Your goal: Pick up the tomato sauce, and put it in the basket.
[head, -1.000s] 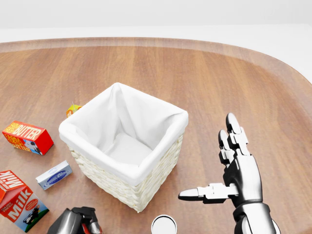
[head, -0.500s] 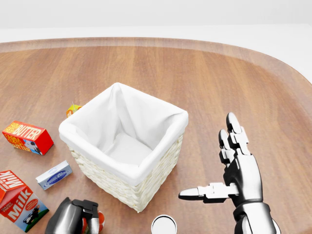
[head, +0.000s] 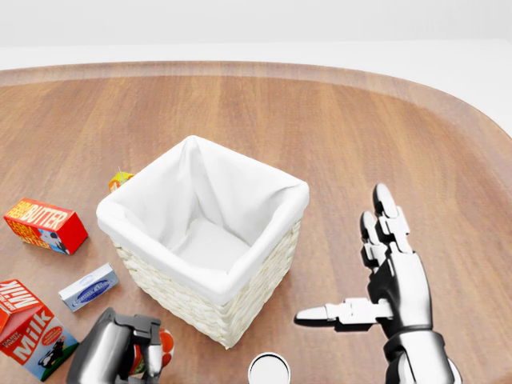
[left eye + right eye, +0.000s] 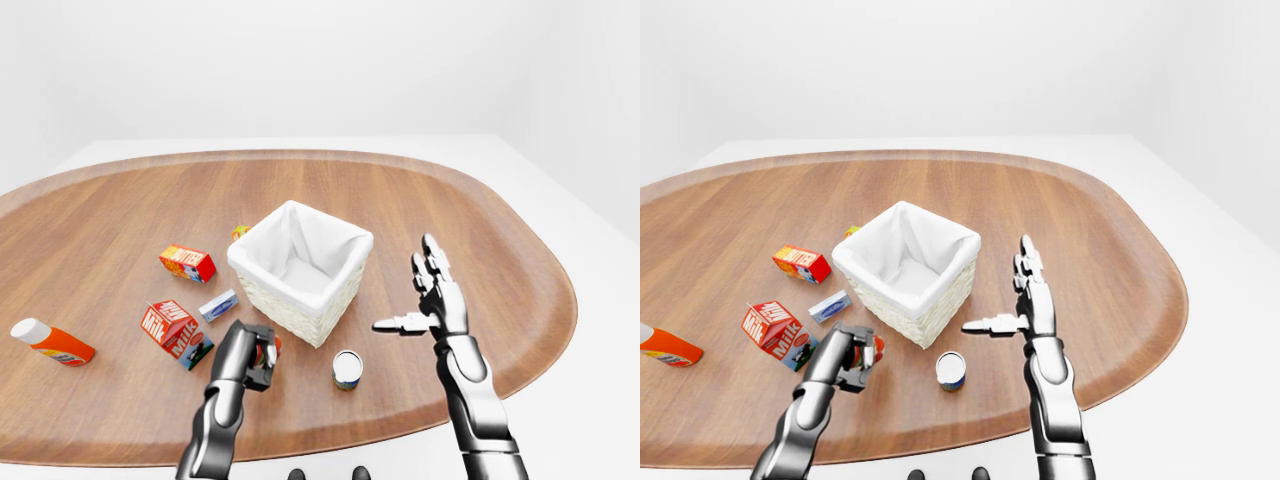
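Observation:
The tomato sauce [image 3: 163, 345], a small red can with a bit of green on its label, is in my left hand [image 3: 134, 352], whose fingers are shut round it. It hangs low at the bottom left of the head view, just below the near left corner of the basket [image 3: 180, 300]. The basket is white wicker with a white cloth lining and nothing inside. My right hand [image 3: 350, 264] stands open to the basket's right, fingers up and thumb pointing left, holding nothing. The left-eye view shows the can [image 4: 273, 347] a little above the table.
A white-topped can [image 3: 268, 370] stands below the basket. To its left lie a butter box [image 3: 46, 226], a milk carton [image 3: 32, 328] and a small blue-white box [image 3: 88, 286]. A small orange carton [image 3: 120, 179] peeks from behind the basket. An orange bottle [image 4: 52, 341] lies far left.
My left hand has risen further into the head view from the bottom edge, bringing the red can up with it. The right hand and the other things have not moved.

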Tool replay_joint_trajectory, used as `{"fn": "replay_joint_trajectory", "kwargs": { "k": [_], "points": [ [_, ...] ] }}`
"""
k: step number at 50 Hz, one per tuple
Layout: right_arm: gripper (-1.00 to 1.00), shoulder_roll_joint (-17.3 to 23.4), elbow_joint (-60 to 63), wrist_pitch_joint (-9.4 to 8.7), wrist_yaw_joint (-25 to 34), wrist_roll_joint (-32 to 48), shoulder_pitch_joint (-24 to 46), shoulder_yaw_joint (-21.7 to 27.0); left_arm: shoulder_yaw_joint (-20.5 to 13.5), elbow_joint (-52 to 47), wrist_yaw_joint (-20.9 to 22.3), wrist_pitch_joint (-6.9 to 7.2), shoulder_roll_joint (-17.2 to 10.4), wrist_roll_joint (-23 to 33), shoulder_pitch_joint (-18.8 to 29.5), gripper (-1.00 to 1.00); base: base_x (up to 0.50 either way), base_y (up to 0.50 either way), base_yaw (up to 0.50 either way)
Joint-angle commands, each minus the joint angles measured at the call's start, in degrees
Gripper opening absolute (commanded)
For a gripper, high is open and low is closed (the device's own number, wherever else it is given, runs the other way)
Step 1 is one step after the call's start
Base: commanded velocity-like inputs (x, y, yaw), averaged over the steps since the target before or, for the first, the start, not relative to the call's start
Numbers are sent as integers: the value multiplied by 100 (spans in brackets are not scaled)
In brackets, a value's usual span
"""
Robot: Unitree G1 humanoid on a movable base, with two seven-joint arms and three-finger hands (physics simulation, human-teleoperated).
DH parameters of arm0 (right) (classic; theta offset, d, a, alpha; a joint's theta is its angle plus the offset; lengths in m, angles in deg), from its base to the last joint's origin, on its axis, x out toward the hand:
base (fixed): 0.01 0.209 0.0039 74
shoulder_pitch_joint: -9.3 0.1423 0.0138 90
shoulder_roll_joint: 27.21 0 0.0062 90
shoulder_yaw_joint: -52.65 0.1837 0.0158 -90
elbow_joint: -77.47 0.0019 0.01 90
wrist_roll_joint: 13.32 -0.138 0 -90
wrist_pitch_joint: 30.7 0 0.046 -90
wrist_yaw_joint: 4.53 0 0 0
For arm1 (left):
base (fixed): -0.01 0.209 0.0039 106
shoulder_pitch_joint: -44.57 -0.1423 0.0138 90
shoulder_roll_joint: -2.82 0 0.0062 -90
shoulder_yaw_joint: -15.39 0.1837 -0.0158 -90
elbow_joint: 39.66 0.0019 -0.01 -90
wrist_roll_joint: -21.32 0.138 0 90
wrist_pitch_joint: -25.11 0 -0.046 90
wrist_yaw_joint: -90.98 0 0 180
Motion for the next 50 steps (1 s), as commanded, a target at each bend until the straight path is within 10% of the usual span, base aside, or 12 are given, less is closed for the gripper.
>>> {"fn": "replay_joint_trajectory", "kwargs": {
  "k": [1,50],
  "points": [
    [100,15,16,-27,-10,-23,29,32,-36,-501,105,0,47,-135,-136,-100,0,0,0],
    [100,15,-30,3,-22,-3,52,27,-159,-1955,672,51,141,-267,-691,-100,0,0,0]
  ]
}}
